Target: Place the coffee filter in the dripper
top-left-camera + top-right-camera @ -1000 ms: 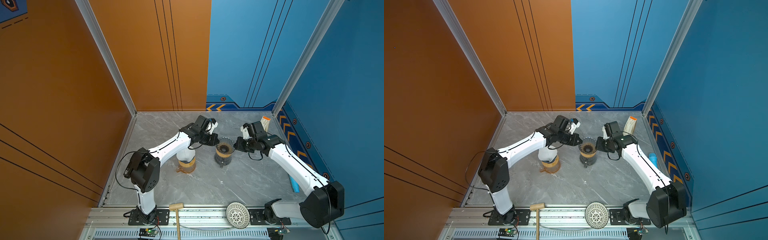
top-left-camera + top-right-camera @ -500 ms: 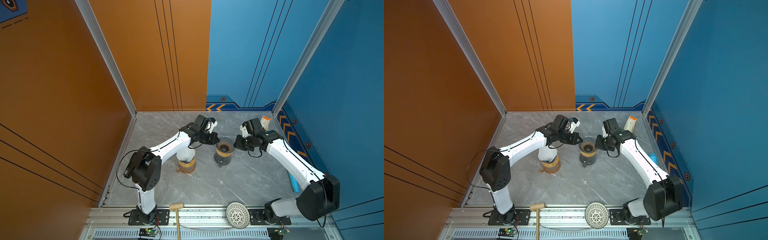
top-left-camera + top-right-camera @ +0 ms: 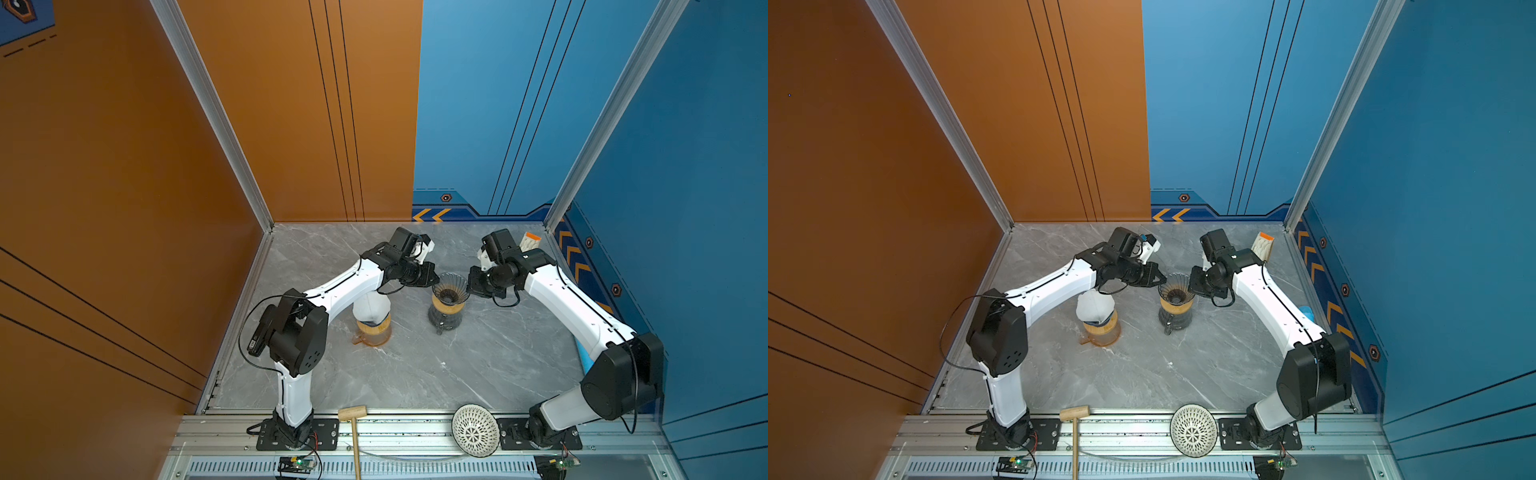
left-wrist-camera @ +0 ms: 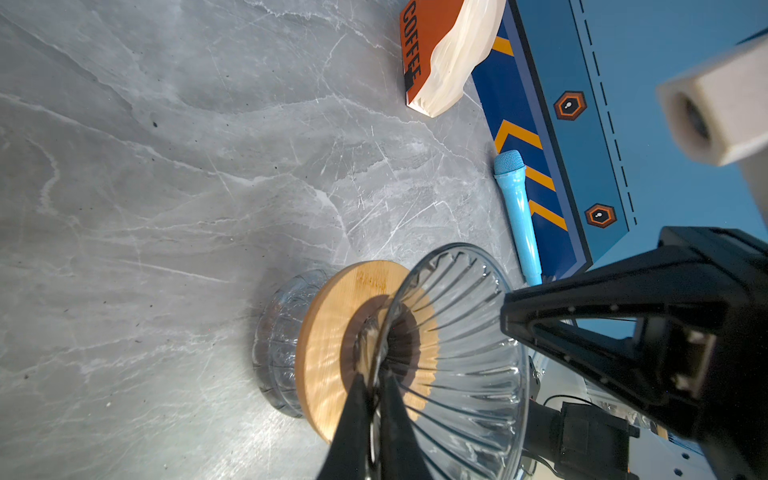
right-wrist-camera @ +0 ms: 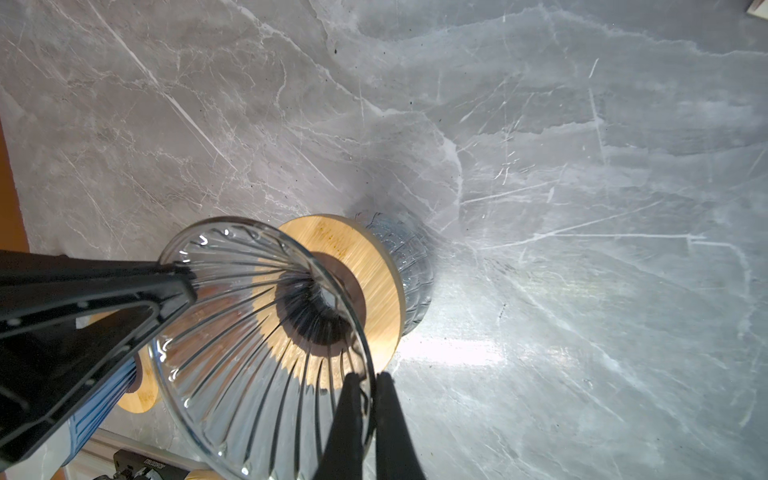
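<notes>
Near the middle of the grey marble table (image 3: 415, 365) the dripper (image 3: 449, 286) sits upright on a wooden collar (image 3: 446, 302) atop a clear carafe (image 3: 445, 319); both arms reach in from either side. The left gripper (image 3: 434, 277) is pinched on the rim's left edge and the right gripper (image 3: 468, 286) is clamped on its right edge; each wrist view shows two black fingers (image 4: 357, 399) closed with only the glass wall between them. An orange and pale packet (image 4: 411, 54) marked COFFEE stands at the table's upper right corner, well apart from the dripper. Just left of the dripper, under the left arm, a white cone (image 3: 371, 305) tops an amber jug (image 3: 374, 332) — what it is I cannot tell. On the rail along the bottom edge lie a wooden mallet (image 3: 353, 419) and a white lattice bowl (image 3: 475, 430).
</notes>
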### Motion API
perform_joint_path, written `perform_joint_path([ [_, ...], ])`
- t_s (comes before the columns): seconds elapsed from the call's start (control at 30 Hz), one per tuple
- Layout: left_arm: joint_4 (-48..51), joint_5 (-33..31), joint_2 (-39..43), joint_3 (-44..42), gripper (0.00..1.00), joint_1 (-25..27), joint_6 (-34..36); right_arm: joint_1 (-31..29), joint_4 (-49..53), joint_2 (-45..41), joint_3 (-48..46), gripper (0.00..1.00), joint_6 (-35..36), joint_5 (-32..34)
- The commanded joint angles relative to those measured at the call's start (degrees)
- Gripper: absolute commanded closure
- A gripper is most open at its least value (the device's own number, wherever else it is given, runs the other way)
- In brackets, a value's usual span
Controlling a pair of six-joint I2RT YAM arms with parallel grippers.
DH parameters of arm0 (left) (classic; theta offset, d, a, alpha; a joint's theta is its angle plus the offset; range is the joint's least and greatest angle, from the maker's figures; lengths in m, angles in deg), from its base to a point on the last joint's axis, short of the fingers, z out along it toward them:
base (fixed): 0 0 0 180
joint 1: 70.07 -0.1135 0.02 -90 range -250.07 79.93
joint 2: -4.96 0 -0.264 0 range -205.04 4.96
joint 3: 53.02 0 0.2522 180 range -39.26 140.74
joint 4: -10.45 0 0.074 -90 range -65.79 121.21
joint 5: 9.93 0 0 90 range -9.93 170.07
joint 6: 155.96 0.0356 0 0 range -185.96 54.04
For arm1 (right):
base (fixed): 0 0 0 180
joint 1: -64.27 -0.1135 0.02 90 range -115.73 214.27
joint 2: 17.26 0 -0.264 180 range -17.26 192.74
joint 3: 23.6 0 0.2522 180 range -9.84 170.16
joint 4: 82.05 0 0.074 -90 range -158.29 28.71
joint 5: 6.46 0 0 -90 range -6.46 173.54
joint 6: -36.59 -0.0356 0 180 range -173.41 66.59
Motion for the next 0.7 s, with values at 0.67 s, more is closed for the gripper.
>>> perform_joint_path([
  [0.67, 8.62, 3.45, -2.16, 3.94, 0.79, 1.17, 4.50, -2.86, -0.52, 0.89, 1.19, 0.89, 1.17, 0.36],
])
